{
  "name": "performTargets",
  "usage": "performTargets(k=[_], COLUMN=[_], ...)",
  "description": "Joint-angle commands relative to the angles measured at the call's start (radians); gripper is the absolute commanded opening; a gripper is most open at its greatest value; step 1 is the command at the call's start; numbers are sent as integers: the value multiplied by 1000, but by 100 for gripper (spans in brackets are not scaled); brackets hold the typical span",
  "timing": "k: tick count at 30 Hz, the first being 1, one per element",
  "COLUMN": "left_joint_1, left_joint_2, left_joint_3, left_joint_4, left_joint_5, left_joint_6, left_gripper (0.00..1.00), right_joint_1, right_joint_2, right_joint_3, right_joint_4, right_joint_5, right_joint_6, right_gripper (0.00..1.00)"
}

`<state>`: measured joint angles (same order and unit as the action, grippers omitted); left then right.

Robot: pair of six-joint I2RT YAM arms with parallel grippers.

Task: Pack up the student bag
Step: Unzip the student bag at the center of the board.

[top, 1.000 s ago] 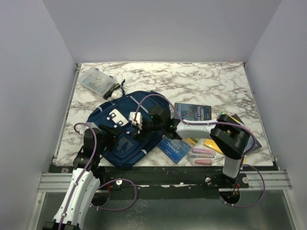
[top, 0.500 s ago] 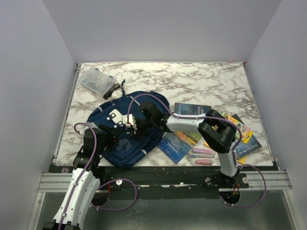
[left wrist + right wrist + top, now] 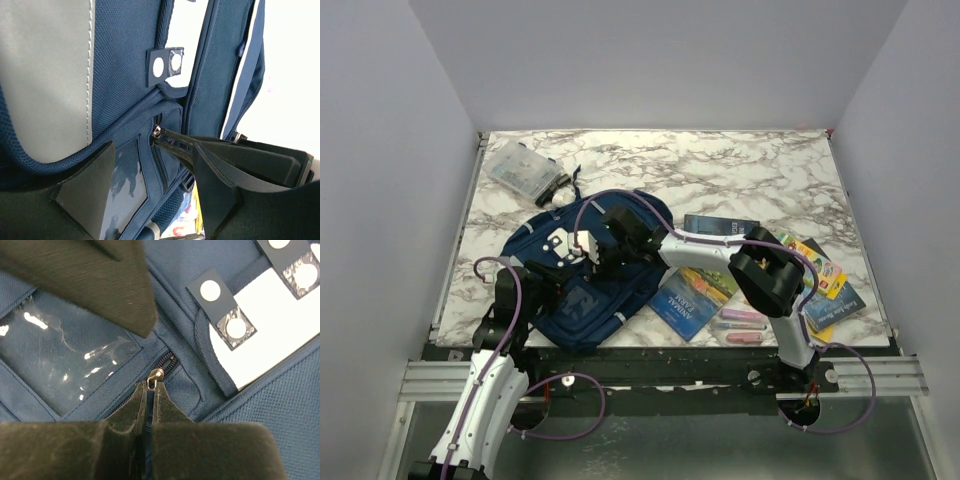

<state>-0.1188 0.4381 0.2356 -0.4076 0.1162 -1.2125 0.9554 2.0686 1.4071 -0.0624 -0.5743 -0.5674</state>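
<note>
Atop the student bag [image 3: 570, 305], the right pincer [image 3: 148, 388] pinches its zipper pull [image 3: 156, 375].

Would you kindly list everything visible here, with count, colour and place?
backpack: one, navy with grey stripes, near left of table
zip pull: one, metal, on the backpack's front
plastic box: one, clear, far left corner
books: several, blue and multicoloured, right of backpack
pens: at least two, pink, near edge
table: one, white marble
left gripper: open, over backpack
right gripper: shut on zip pull
</note>
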Motion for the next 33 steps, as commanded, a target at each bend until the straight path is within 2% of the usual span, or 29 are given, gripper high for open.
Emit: performTargets(k=[1,3,6,9,14,18,24,27,29,31,33], left_joint_1=[6,6,5,6,6,6,7,6,7,6,7], left_joint_2=[-1,-15,-41,-69,-105,-111,-103,-87,-79,-78,-83], left_joint_3=[-28,-46,-71,-82,-88,-84,-71,-38,-7,27,54], left_joint_4=[-86,-85,-85,-86,-95,-97,-105,-104,-102,-102,-100], left_joint_5=[-95,-102,-108,-143,-177,-187,-175,-145,-118,-53,-13], left_joint_6=[-31,-58,-88,-96,-129,-131,-113,-66,-25,21,62], left_gripper=[66,66,66,66,66,66,66,68,71,75,79], right_joint_1=[-3,-4,-4,-3,-3,-4,-3,-4,-4,-6,-9], right_joint_2=[65,80,88,22,-3,-51,-153,-204,-275,-348,-413], right_joint_3=[88,140,184,81,67,33,-94,-123,-143,-172,-202], right_joint_4=[-272,-374,-542,-513,-629,-642,-495,-413,-362,-329,-318], right_joint_5=[43,42,39,38,17,21,-30,37,108,198,293], right_joint_6=[260,446,614,725,765,818,935,999,1036,1059,1076], right_gripper=[1,1,1,1,1,0,1,15,33,37,48])
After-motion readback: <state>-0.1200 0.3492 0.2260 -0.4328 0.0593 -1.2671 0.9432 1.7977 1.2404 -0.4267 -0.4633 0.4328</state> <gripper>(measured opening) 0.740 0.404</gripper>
